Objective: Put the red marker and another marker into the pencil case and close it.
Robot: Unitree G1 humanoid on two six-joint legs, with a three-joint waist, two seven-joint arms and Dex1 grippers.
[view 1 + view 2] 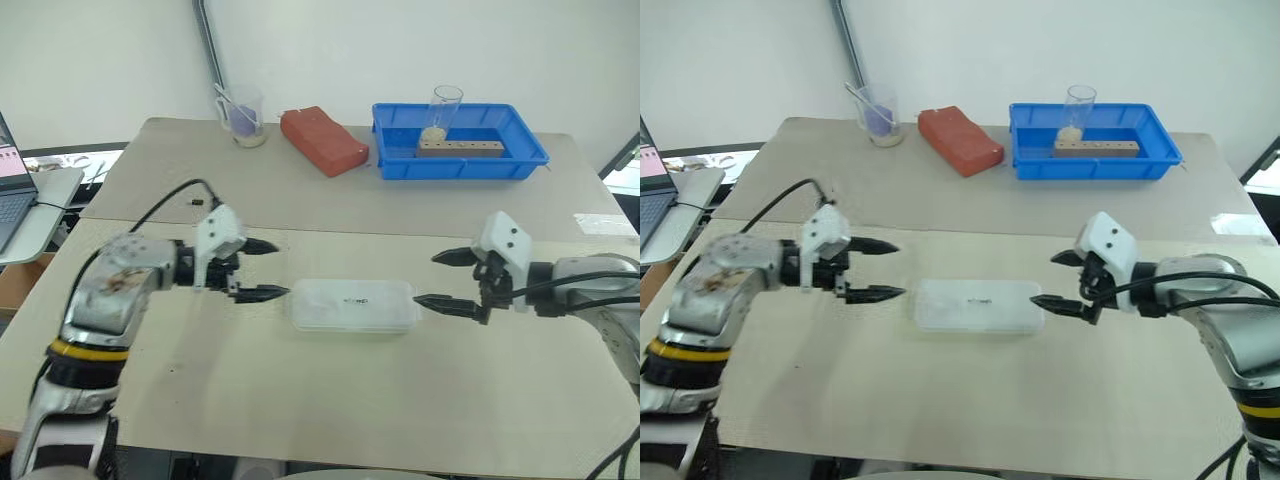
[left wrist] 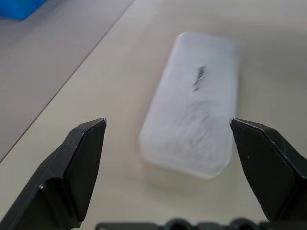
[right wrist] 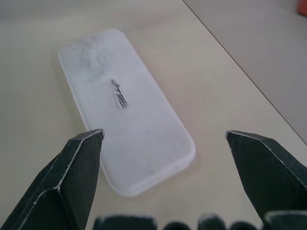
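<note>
The pencil case (image 1: 352, 305), a flat white translucent box with small dark lettering on its lid, lies shut at the middle of the table. My left gripper (image 1: 283, 269) hovers open just off its left end, and nothing sits between the fingers. Off the case's right end my right gripper (image 1: 424, 279) is open too and holds nothing. The left wrist view looks along the case (image 2: 196, 120) between spread fingers; the right wrist view has the case (image 3: 127, 110) lying lengthwise ahead. The red marker and the other marker are hidden from view.
At the back right stands a blue tray (image 1: 460, 170) holding a wooden block (image 1: 460, 149) and a glass (image 1: 442, 110). A red block (image 1: 323, 140) and a clear cup (image 1: 245, 120) sit at the back centre. A laptop (image 1: 15, 190) stands off the table's left.
</note>
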